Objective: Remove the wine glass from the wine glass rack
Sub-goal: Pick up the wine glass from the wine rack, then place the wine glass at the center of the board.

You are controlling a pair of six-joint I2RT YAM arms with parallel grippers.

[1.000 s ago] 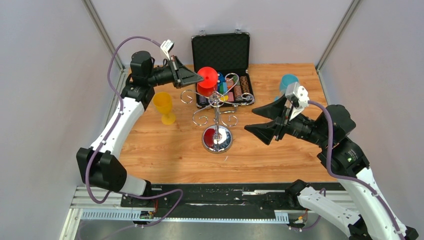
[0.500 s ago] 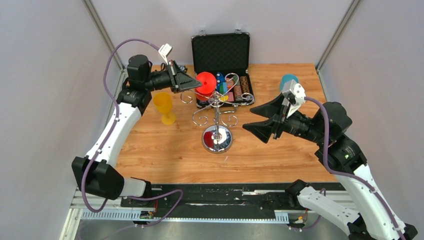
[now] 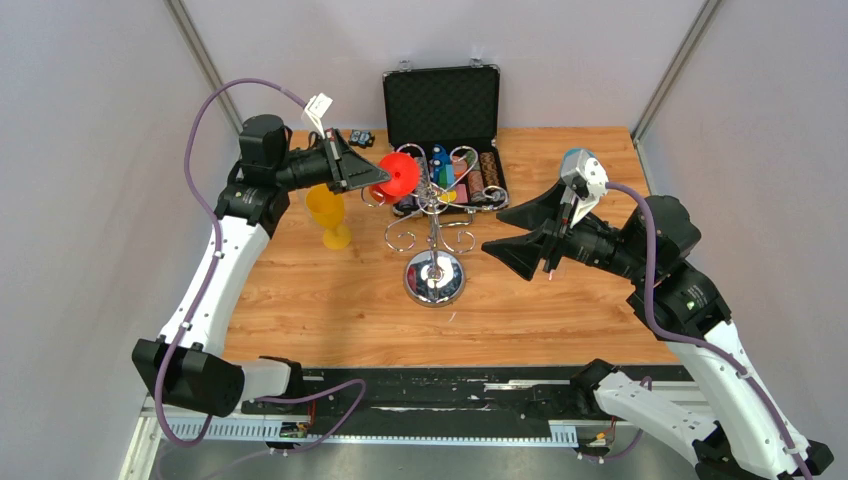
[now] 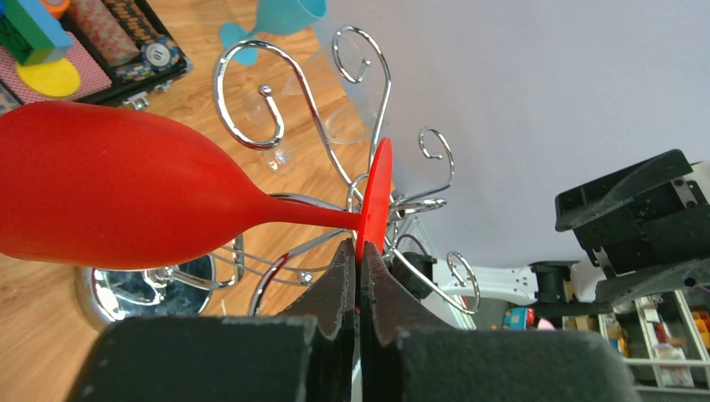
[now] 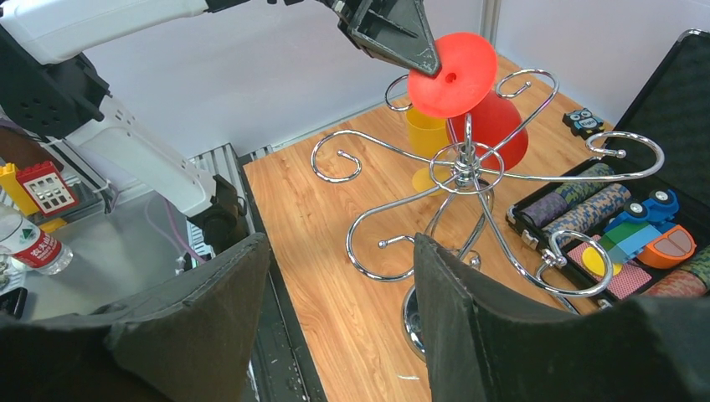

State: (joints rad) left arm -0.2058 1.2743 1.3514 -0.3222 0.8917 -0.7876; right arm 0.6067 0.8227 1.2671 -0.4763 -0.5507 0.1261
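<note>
Jaws of the left gripper (image 3: 378, 178) are pressed onto the round foot of the red wine glass (image 3: 404, 170), pinching it edge-on, so the glass hangs upside down with its stem upright. It hangs in the air at the upper left of the wine glass rack (image 3: 434, 277), beside the curled wire arms. In the right wrist view the foot seems to sit just above the rack's hub, though whether the stem is quite free of the wires is hard to tell. The rack stands upright on the bench (image 3: 330, 300), with its mirrored base under the thin pole.

Right of the rack, the right gripper (image 3: 491, 232) points at it with jaws spread wide and nothing between them. Left of the rack a yellow glass (image 3: 327, 212) stands upright on the bench, beneath the left arm. Behind the rack a black case (image 3: 441, 100) lies open, holding chips and small coloured toys. A teal glass (image 4: 276, 21) sits further right of the rack, beyond the right gripper.
</note>
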